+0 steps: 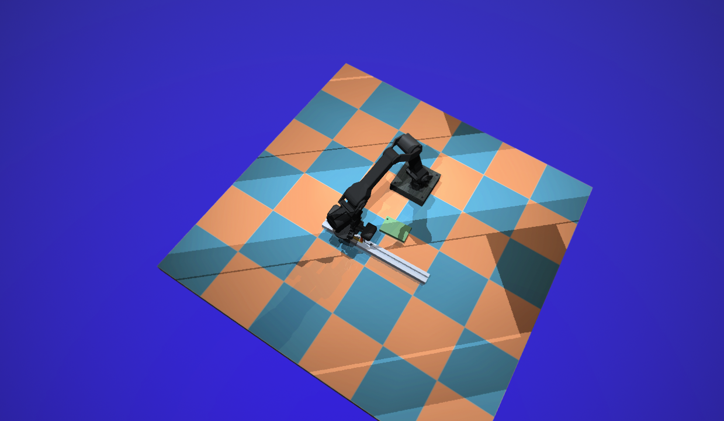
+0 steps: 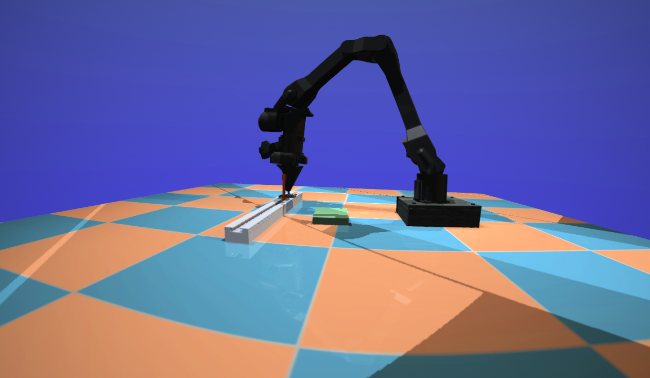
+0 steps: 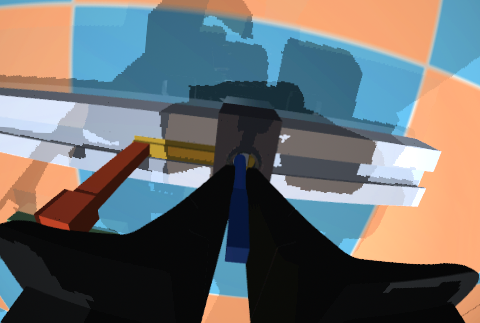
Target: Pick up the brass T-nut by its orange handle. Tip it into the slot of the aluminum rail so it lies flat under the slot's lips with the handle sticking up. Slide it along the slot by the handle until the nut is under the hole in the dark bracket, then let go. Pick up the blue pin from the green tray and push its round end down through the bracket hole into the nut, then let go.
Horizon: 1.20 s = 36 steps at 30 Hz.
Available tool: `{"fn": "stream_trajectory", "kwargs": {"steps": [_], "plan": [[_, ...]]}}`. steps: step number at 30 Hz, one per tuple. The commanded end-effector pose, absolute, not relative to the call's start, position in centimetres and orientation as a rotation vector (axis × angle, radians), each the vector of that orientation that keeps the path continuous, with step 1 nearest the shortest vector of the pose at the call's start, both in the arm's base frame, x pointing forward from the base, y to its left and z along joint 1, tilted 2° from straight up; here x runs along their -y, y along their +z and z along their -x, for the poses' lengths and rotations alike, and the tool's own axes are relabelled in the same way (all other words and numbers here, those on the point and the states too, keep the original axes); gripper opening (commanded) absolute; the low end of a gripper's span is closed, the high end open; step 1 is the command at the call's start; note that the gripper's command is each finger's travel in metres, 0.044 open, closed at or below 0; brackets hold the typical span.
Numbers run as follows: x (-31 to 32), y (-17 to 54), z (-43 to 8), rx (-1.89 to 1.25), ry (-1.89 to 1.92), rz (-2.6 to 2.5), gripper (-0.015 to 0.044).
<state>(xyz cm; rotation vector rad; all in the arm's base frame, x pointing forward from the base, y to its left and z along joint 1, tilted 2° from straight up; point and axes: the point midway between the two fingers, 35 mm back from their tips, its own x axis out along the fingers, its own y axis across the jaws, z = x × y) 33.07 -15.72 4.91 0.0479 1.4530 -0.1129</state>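
Gripper (image 1: pixel 360 241) (image 2: pixel 288 191) (image 3: pixel 239 175): nearly closed, clamping blue pin (image 2: pixel 288 193) (image 3: pixel 238 213). Pin: lower end at the bracket (image 3: pixel 247 138) hole, seemingly needing downward travel. Nut (image 3: pixel 187 151): in rail (image 1: pixel 395 260) (image 2: pixel 261 218) (image 3: pixel 115 113), partly under bracket, orange handle (image 2: pixel 284 187) (image 3: pixel 107 178) beside.

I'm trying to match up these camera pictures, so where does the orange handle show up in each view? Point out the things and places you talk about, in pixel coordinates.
Top: the orange handle (image 1: pixel 361 240) (image 2: pixel 284 187) (image 3: pixel 95 193) is a small spot near the center, by the fingers.
Exterior: upright, left of center.
Wrist: lower left, slanting toward the viewer.
Shared landmark: the aluminum rail (image 1: pixel 398 261) (image 2: pixel 263 220) (image 3: pixel 35 113).
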Motion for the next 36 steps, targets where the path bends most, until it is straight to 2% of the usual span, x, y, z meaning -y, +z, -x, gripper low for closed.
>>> {"fn": "stream_trajectory", "kwargs": {"steps": [1, 36], "plan": [[15.72, 4.93, -33.07, -1.453, -0.113, -0.048, -0.0150], [15.80, 4.92, -33.53, -1.536, -0.111, -0.057, -0.0150]]}}
